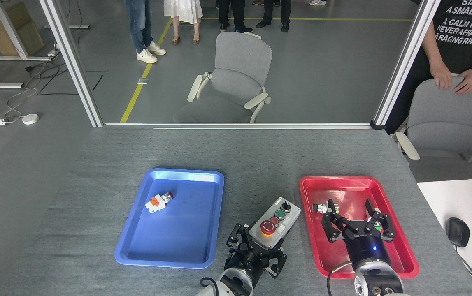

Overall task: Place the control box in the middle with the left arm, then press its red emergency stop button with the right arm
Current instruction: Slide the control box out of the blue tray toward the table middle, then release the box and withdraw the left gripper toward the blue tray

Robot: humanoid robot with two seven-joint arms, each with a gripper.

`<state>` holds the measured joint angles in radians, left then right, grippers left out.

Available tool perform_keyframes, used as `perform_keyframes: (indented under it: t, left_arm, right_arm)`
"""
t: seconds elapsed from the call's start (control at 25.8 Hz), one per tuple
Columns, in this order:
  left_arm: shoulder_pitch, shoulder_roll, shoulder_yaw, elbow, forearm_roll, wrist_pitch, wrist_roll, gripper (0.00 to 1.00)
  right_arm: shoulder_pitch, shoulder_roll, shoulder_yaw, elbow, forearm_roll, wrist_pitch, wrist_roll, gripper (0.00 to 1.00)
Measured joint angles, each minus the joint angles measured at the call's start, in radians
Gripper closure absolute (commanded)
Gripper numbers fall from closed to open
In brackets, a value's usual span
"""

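black T-shirt (464, 28), "A CALM WAVE"

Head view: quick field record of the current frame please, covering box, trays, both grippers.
box: light-grey rectangular control box with a button row, between the trays, angled
estop: big red mushroom button at the box's near end
left gripper: left gripper clamped on the box's near end
right gripper: right gripper open above the red plastic tray
blue plastic tray: holds a small white-and-orange switch part
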<state>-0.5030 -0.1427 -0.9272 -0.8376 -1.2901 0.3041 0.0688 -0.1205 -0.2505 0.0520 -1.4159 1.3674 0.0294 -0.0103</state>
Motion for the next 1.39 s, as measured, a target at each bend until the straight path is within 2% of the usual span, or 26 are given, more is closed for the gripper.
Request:
perform_keyframes:
  t: [0.04, 0.08, 0.23, 0.31, 0.39, 0.5, 0.77, 0.81, 0.93, 1.08, 1.16, 1.32, 1.39]
  left_arm:
    - [-0.001, 0.000, 0.000, 0.000, 0.000, 0.000, -0.007, 0.50]
    - [-0.001, 0.000, 0.000, 0.001, 0.000, 0.000, -0.016, 0.44]
    - [-0.002, 0.001, -0.001, 0.001, 0.000, 0.000, -0.030, 0.31]
    - [-0.002, 0.001, -0.001, 0.003, 0.000, 0.000, -0.033, 0.29]
    - [-0.002, 0.001, -0.001, 0.007, 0.000, 0.000, -0.036, 0.17]
    - [-0.002, 0.002, -0.001, 0.012, 0.000, 0.003, -0.039, 0.11]
    - [-0.002, 0.002, -0.001, 0.012, 0.000, 0.009, -0.039, 0.05]
    - [-0.002, 0.002, -0.001, 0.010, -0.001, 0.012, -0.039, 0.03]
    - [-0.002, 0.002, 0.001, -0.001, -0.003, 0.025, -0.039, 0.02]
    - [0.007, 0.008, 0.006, -0.053, -0.004, 0.035, -0.036, 0.02]
    - [0.023, 0.015, 0.009, -0.097, -0.005, 0.038, -0.036, 0.02]
    - [0.066, 0.070, 0.013, -0.203, -0.004, 0.039, -0.038, 0.02]
    - [0.096, 0.109, 0.022, -0.265, -0.003, 0.040, -0.038, 0.02]
  right_arm:
    - [0.001, -0.001, 0.000, 0.000, 0.000, 0.001, 0.000, 0.02]
    - [0.002, -0.002, 0.000, 0.000, 0.000, 0.001, 0.000, 0.02]
    - [0.006, -0.006, 0.001, 0.000, -0.001, 0.002, -0.001, 0.02]
    - [0.007, -0.008, 0.003, 0.000, -0.001, 0.002, -0.001, 0.02]
    - [0.008, -0.008, 0.005, 0.000, -0.001, 0.001, -0.001, 0.02]
    - [0.008, -0.007, 0.007, 0.000, -0.001, -0.003, -0.001, 0.03]
    - [0.006, 0.001, 0.009, 0.001, -0.001, -0.003, -0.005, 0.07]
    - [0.005, 0.002, 0.010, 0.001, 0.000, -0.004, -0.006, 0.09]
    - [0.005, 0.003, 0.013, 0.002, 0.000, -0.007, -0.005, 0.27]
    - [0.006, 0.003, 0.030, 0.002, 0.002, -0.011, 0.001, 0.42]
    - [0.007, 0.003, 0.037, 0.000, 0.003, -0.015, 0.001, 0.55]
    - [0.016, 0.004, 0.050, -0.012, 0.006, -0.044, 0.002, 0.73]
    - [0.024, 0.005, 0.059, -0.026, 0.008, -0.054, 0.002, 0.78]
